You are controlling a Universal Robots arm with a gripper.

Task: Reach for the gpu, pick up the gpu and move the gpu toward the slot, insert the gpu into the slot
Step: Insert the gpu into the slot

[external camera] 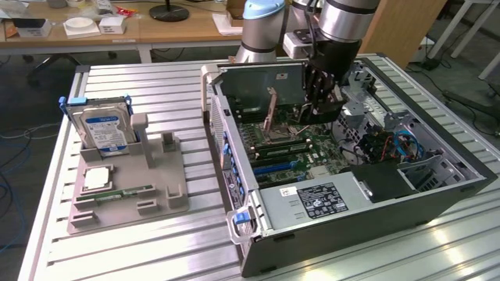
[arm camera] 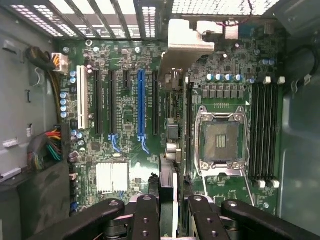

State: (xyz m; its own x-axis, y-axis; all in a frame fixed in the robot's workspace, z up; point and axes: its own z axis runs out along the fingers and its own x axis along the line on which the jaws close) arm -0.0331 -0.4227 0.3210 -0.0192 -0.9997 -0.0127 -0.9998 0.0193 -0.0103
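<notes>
My gripper (external camera: 322, 105) hangs inside the open computer case (external camera: 437, 193), above the motherboard. It is shut on the gpu (external camera: 324, 114), a dark card held on edge. In the wrist view the fingers (arm camera: 145, 215) close on the card's thin edge (arm camera: 169, 185), and its silver end bracket (arm camera: 182, 45) sticks out at the far end. The slot (arm camera: 141, 105) is long, narrow and blue, and it runs parallel to the card. The card hovers off to one side of it, between the slot and the processor socket (arm camera: 220, 140). The slot (external camera: 273, 168) also shows on the board below the gripper.
A white connector (arm camera: 81, 102) and black connectors flank the blue slot. Black memory connectors (arm camera: 265, 130) lie beyond the socket. The power supply (external camera: 320, 199) fills the case's near end. At the exterior view's left a grey fixture (external camera: 168, 199) holds a hard drive (external camera: 105, 126) and a green memory stick (external camera: 117, 192).
</notes>
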